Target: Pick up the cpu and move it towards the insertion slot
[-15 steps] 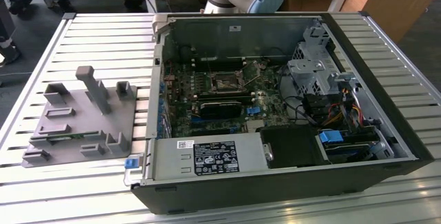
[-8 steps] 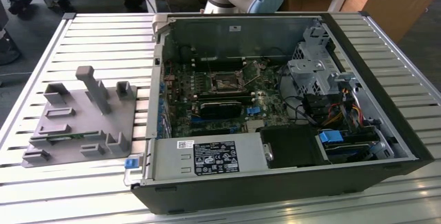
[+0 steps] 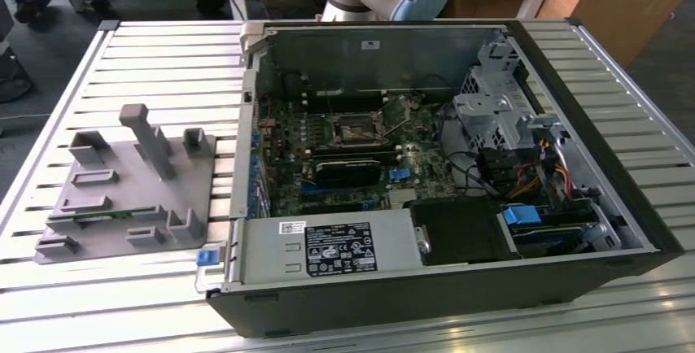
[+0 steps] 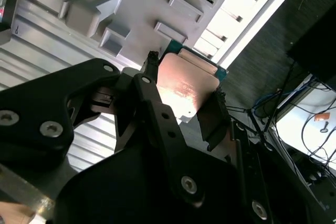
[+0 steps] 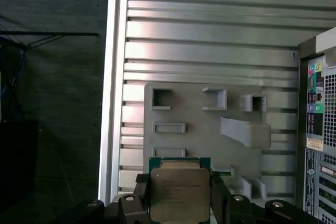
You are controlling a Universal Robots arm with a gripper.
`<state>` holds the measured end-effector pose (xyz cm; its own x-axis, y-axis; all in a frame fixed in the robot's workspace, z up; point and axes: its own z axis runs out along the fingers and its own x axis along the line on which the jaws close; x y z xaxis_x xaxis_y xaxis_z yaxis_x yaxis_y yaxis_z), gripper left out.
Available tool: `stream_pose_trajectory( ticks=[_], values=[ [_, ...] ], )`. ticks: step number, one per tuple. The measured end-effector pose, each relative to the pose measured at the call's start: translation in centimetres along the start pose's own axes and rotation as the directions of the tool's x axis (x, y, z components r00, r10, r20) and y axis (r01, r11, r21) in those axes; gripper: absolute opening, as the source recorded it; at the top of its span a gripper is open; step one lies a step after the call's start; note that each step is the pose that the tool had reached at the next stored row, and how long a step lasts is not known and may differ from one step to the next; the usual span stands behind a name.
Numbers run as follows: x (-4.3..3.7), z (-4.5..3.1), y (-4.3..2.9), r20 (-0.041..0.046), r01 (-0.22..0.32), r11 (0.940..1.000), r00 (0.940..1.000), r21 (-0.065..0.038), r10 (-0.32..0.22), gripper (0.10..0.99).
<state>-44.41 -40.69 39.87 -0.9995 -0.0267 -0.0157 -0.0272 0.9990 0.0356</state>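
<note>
Slatted metal table (image 3: 163, 52), open computer case (image 3: 456, 288) on top, and the cpu (image 5: 180, 192) is up in the gripper (image 5: 180, 200)!
In the first wrist view the fingers (image 5: 142, 203) are spread wide on two opposite edges of the chip. Its silvery lid faces that camera; the second wrist view catches the tan underside. An edge grip like that keeps the chip flat and its faces untouched, I'd say. It hangs over one edge of the grey fixture (image 5: 205, 129), which sits at the exterior view's left, well apart from the insertion slot (image 3: 356, 131) deep inside the case. Most of the trip looks undone.
</note>
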Motion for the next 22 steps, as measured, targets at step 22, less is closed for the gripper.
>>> stream_pose_trajectory(
  ticks=[22],
  values=[
    [-2.66, 0.04, -0.07, 0.0000, 0.000, 1.0000, 1.0000, 0.000, 0.000, 0.545]
  ],
)
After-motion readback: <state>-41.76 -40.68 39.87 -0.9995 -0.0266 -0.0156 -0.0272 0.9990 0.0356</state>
